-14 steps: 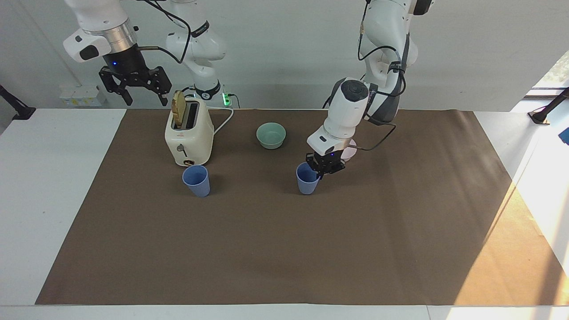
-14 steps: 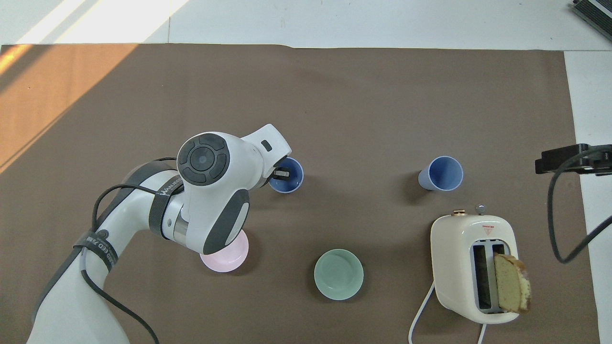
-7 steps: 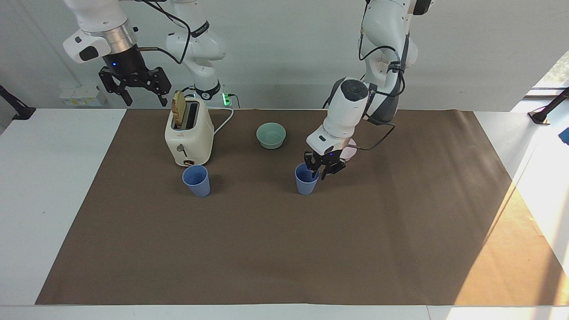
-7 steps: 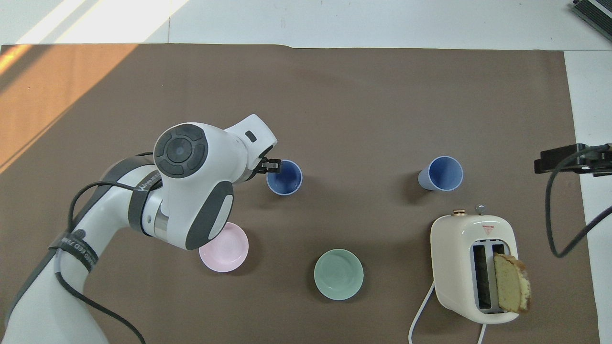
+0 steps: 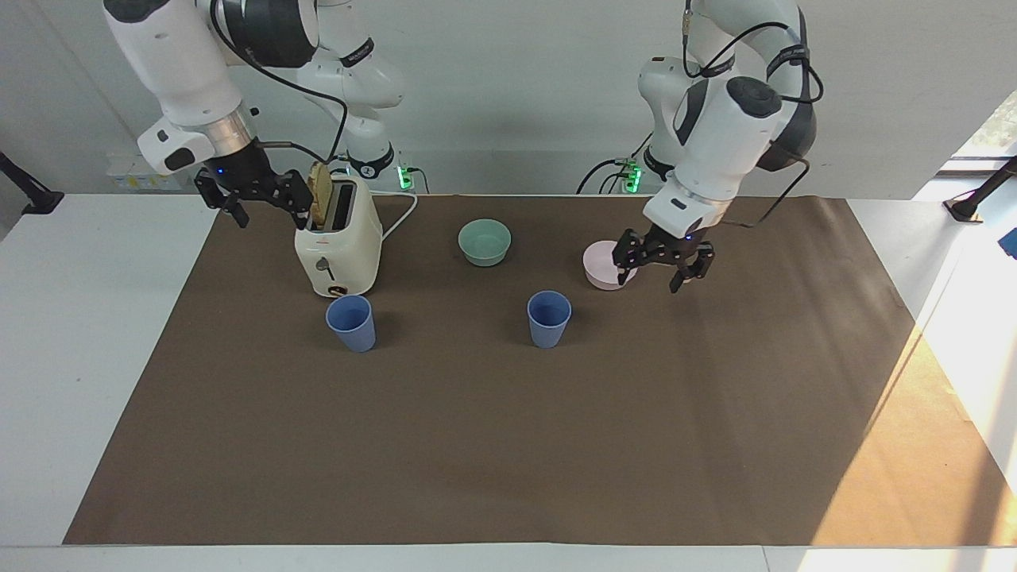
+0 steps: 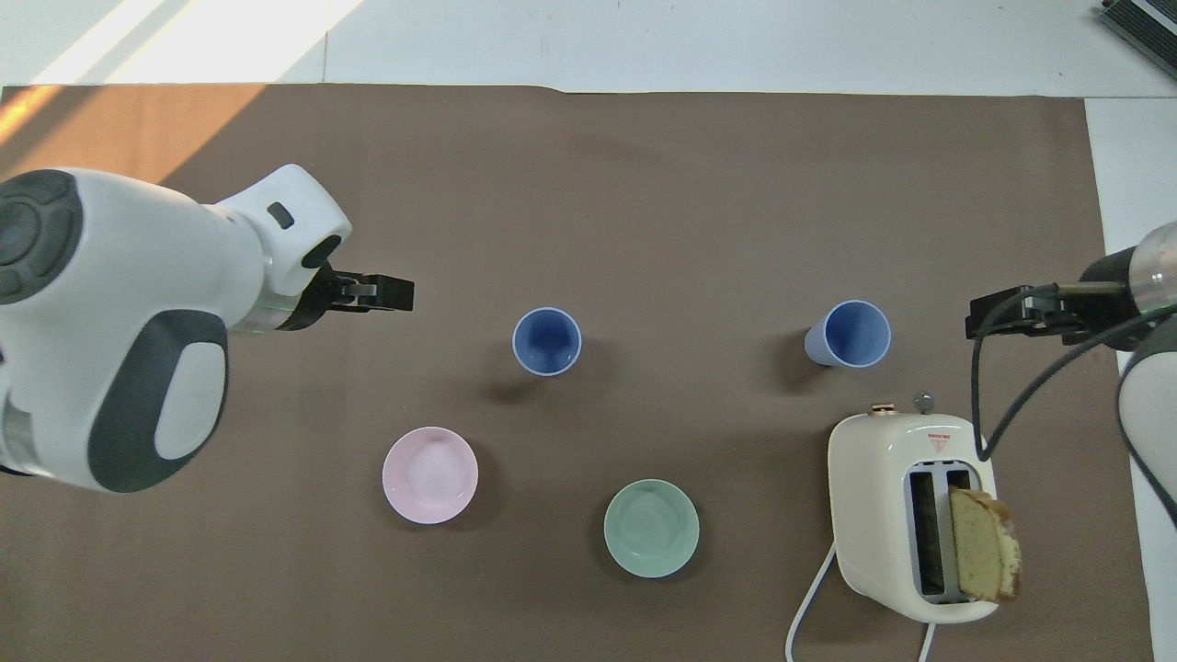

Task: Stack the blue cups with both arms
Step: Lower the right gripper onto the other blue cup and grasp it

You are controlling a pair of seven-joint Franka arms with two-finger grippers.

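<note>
Two blue cups stand upright and apart on the brown mat: one [image 5: 549,318] [image 6: 547,341] mid-table, the other [image 5: 350,322] [image 6: 851,334] just beyond the toaster from the robots. My left gripper [image 5: 661,272] [image 6: 391,294] hangs open and empty in the air, off to the left arm's side of the middle cup, over the mat by the pink bowl. Over the mat's edge at the right arm's end, my right gripper [image 5: 266,213] [image 6: 991,320] hangs open and empty beside the toaster's top.
A cream toaster [image 5: 338,246] [image 6: 906,515] with a bread slice [image 5: 319,195] [image 6: 986,556] sticking up stands toward the right arm's end. A teal bowl [image 5: 485,241] [image 6: 651,528] and a pink bowl [image 5: 601,266] [image 6: 430,474] sit nearer the robots than the cups.
My left gripper opened, let go of the middle cup, rose and drew back toward the left arm's end. The cup stayed upright. The right gripper came lower, toward the toaster.
</note>
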